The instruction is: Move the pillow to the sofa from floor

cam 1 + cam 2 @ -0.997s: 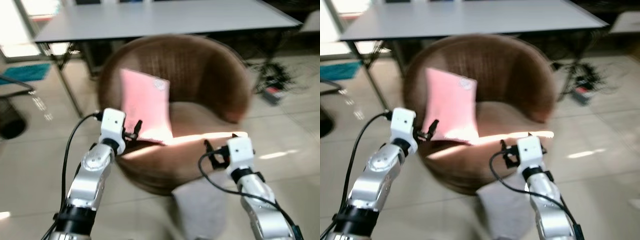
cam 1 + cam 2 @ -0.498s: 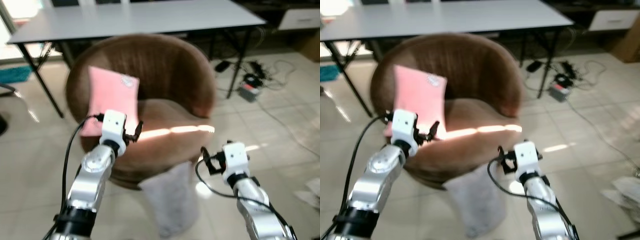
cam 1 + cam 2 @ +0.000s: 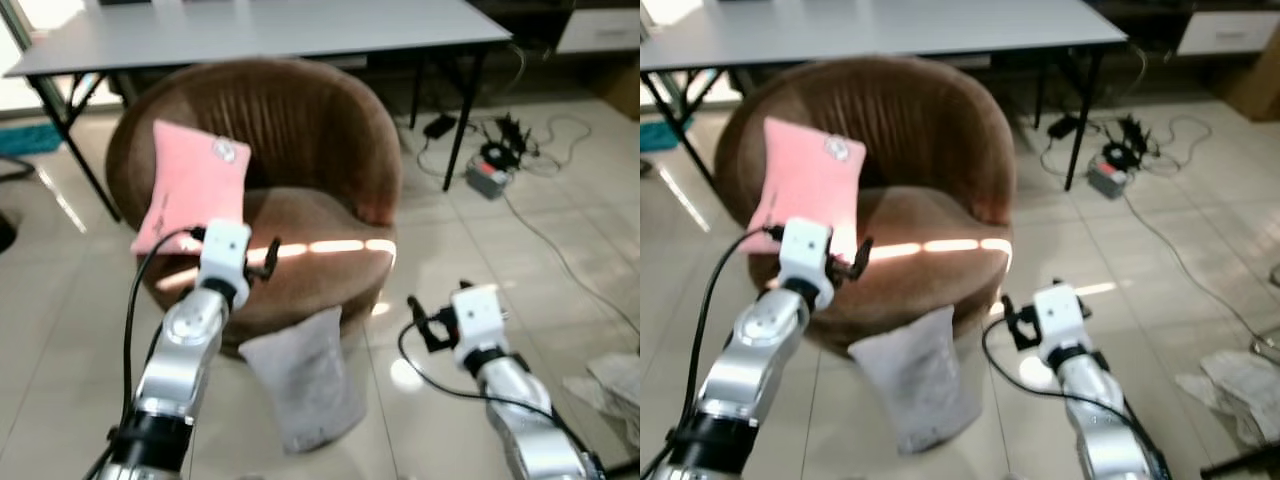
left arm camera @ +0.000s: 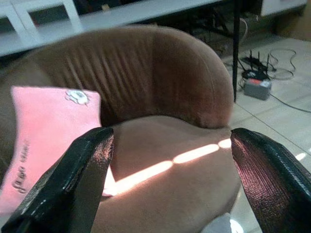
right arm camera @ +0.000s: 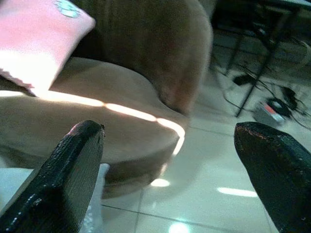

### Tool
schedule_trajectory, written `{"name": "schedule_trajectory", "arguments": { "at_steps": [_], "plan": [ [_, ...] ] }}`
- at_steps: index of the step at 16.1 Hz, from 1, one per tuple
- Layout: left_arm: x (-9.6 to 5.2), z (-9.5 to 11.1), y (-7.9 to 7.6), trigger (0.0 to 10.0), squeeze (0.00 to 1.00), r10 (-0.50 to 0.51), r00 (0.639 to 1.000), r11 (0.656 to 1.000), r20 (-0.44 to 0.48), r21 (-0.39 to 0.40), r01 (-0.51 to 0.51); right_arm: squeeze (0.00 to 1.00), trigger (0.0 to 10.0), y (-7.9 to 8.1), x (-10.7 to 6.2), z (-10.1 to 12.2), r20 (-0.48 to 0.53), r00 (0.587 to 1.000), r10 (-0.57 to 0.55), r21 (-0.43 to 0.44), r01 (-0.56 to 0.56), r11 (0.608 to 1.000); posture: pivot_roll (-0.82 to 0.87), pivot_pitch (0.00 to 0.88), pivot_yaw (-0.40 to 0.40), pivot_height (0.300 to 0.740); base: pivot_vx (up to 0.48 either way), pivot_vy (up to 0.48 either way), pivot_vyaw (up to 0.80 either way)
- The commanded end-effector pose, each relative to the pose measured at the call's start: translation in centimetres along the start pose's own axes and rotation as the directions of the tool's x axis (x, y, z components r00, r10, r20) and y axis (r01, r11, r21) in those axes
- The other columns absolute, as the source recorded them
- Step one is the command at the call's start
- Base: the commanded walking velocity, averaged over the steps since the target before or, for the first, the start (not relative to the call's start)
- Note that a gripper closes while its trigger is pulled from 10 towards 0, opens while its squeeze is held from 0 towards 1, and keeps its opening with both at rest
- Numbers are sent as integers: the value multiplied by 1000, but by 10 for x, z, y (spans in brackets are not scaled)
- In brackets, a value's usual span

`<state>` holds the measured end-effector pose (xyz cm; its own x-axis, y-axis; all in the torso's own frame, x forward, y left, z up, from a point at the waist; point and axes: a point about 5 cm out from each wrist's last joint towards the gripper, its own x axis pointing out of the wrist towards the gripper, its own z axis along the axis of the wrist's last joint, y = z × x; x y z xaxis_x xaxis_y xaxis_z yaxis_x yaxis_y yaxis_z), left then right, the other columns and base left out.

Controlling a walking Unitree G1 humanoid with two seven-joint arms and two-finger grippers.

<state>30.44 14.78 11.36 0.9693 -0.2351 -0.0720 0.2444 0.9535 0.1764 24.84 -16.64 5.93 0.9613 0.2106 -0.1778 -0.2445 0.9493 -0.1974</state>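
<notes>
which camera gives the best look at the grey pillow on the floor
The left eye view: the grey pillow shows whole, propped against the brown sofa. The right eye view shows it whole too. The right wrist view catches its pale edge behind a finger; the left wrist view shows a pale sliver.

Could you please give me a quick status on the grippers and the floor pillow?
Left gripper open, raised before the brown sofa. Right gripper open, empty, above the tiles. Grey pillow on the floor, leaning against the sofa front, not gripped. Pink pillow already on the seat.

Pale tiled floor (image 3: 70, 330), grey table (image 3: 260, 25), tangled cables (image 3: 500, 150)
</notes>
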Motion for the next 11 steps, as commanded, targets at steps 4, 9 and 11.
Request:
{"name": "schedule_trajectory", "arguments": {
  "at_steps": [4,9,11],
  "plan": [
    [-1,-3,3,10000,0,-15,1000,998,5,54,15,0,10000,3,7,12,28,1000,3,-43,-2,999,-67,18,56,740,340,0,800],
    [0,-6,0,10000,0,-40,999,998,4,50,40,0,10000,0,6,14,11,998,-66,-28,66,997,-71,10,60,740,385,0,480],
    [0,-7,-1,10000,0,-51,999,998,0,48,51,0,10000,0,4,15,12,997,-71,-26,72,997,-72,11,62,740,392,0,0]
  ]
}}
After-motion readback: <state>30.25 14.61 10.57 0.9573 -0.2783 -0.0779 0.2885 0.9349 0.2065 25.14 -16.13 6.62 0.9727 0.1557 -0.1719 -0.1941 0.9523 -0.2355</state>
